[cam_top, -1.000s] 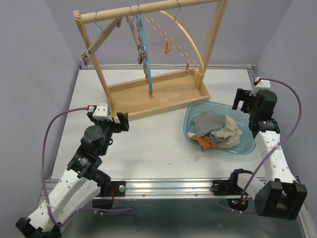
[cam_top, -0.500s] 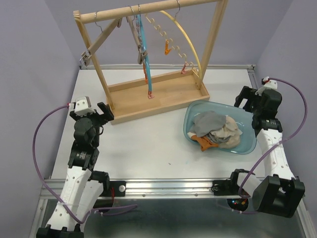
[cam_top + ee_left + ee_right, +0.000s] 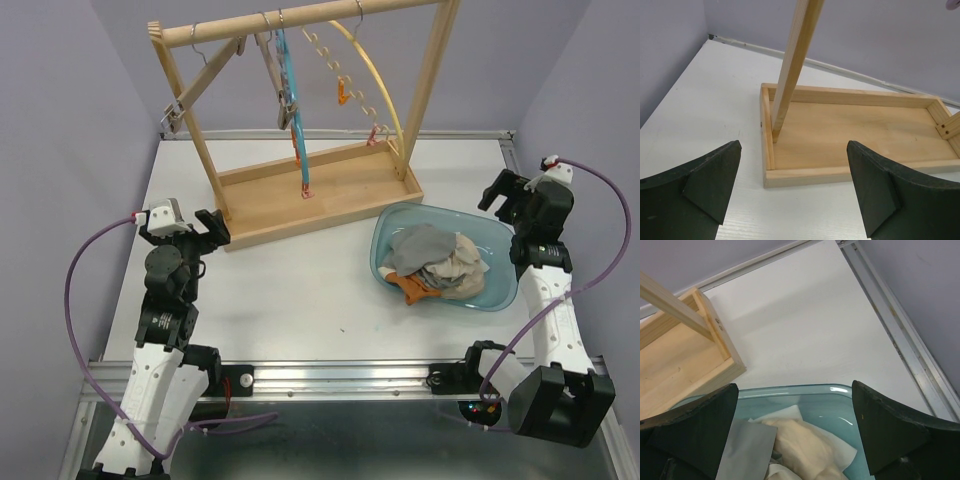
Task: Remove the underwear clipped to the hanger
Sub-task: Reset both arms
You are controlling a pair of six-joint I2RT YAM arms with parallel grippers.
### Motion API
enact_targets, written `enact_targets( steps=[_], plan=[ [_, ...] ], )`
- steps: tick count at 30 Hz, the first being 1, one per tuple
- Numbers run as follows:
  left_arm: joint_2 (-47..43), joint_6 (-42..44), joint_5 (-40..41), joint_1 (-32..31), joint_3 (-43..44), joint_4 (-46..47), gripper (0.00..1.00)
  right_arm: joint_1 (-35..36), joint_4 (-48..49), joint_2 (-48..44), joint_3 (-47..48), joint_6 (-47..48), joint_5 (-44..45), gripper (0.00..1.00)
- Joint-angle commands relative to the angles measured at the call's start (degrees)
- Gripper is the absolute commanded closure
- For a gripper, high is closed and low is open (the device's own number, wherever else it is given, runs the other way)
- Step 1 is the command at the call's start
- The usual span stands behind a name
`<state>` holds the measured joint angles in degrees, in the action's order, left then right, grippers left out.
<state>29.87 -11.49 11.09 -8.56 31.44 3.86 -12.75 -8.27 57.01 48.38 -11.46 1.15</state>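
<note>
Left wrist view: the left end effector point(image 3: 792, 150) is wide open and holds nothing. Just ahead of it sits the wooden rack point(image 3: 850, 125). A leaning post point(image 3: 792, 75) rises from the near corner of the rack's tray, right in front.

The right end effector point(image 3: 795, 390) is wide open too, and empty. Below it lies the blue tub point(image 3: 815, 405) with the underwear point(image 3: 800, 440) piled inside: grey, beige, white and a bit of orange.

From above, the tub rests on the counter point(image 3: 300, 290) between the rack and the right arm. Hangers point(image 3: 284, 80) with small clips point(image 3: 342, 95) hang from the rack's top bar point(image 3: 300, 20), well apart from the pile.
</note>
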Motion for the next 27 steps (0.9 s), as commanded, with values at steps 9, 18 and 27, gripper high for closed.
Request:
enact_targets(
  steps=[9, 18, 27],
  plan=[
    [-0.78, 0.5, -0.63, 0.12, -0.59, 2.65, 0.01, -0.34, 4.4, -1.03, 0.14, -3.04, 4.92, 0.0],
    [-1.3, 0.68, -0.46, 0.12, -0.68, 2.65, 0.01, -0.34, 4.67, -0.85, -0.04, -3.13, 5.18, 0.0],
    [-1.66, 0.85, -0.55, 0.12, -0.77, 2.65, 0.01, -0.34, 4.58, -1.29, 0.05, -3.48, 5.71, 0.0]
  ],
)
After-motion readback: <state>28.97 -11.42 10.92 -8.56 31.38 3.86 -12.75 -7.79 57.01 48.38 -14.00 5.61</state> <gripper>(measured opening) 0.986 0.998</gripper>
